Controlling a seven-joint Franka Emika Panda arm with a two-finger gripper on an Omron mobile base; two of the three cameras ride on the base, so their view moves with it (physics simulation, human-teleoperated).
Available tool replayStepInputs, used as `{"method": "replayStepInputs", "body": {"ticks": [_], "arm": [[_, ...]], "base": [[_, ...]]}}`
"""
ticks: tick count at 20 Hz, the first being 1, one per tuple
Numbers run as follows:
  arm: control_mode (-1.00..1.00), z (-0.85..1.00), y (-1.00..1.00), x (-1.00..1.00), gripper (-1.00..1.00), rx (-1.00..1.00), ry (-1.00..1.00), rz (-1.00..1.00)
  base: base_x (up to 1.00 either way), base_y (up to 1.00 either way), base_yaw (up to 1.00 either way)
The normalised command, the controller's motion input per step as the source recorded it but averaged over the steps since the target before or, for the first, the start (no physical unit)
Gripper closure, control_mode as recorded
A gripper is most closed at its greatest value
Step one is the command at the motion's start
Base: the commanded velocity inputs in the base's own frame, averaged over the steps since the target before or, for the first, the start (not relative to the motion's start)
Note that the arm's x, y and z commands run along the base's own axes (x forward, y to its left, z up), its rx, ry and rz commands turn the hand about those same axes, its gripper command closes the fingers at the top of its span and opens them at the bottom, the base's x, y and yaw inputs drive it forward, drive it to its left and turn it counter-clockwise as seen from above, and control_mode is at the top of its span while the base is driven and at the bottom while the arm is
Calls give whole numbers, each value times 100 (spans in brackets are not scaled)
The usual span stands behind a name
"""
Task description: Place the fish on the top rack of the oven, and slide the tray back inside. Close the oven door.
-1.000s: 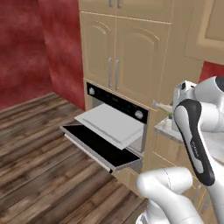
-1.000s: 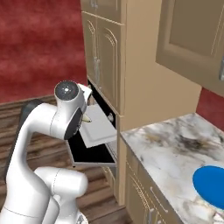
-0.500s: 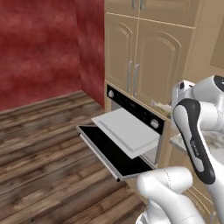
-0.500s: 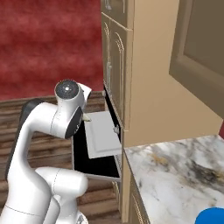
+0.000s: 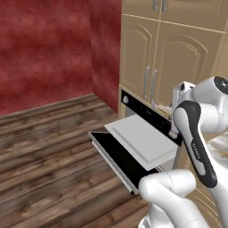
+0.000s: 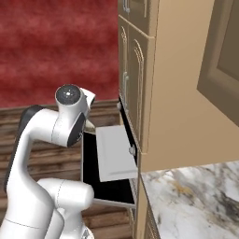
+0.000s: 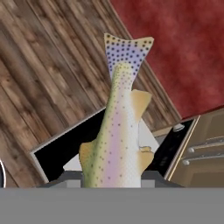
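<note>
— So, going left to right, what lay there?

— Bare wooden floor [image 5: 49,147] at the left, red wall [image 5: 44,49] behind it. Then the oven door [image 5: 118,160] hung dropped open, black glass facing up, and above it the tray [image 5: 142,140] stood pulled out of the oven [image 5: 149,116], nothing on it. Tan cabinet doors [image 5: 164,67] rose above, and a marbled counter [image 6: 196,198] lay at the far right.

— And the fish?

— The fish [image 7: 117,131] was in the claw [image 7: 114,179], which was clamped on its body, tail pointing away toward the floor. The tray showed just behind it in the hand view, so it was carried up near the oven, not yet over the tray.

— Which step, then?

— Carrying, I'd judge. Next the arm should reach over the tray's middle, lower, and release; the slide-in and door closing come after.
</note>
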Motion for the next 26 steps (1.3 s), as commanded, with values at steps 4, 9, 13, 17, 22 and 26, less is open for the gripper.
{"method": "replayStepInputs", "body": {"ticks": [4,9,13,17,22,26], "arm": [[100,0,0,0,100,0,0,0],[-100,-3,4,13,100,-1,0,0],[-100,-4,18,14,100,-4,0,0],[-100,-9,18,11,100,-4,2,0],[-100,-35,30,8,100,-9,2,0],[-100,-47,32,20,100,-12,5,-1]], "base": [[35,0,0],[10,0,0],[0,0,0],[0,0,0],[0,0,0],[0,0,0]]}}
